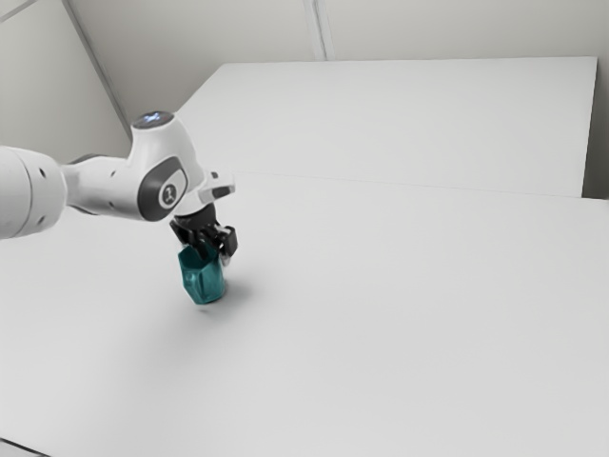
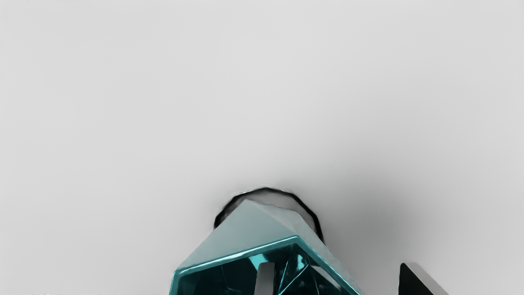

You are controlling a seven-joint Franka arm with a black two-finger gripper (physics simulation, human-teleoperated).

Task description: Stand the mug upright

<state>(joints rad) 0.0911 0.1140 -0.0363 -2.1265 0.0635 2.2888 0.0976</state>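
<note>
The mug (image 1: pixel 203 279), mouth up, stands about upright on the table (image 1: pixel 381 333). My gripper (image 2: pixel 337 273) is wide, astride its wall; any motion should be slow, never levering the rim.

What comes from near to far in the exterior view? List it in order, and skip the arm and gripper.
Dark line at the near corner → teal mug → thin line across the white surface → back wall.
</note>
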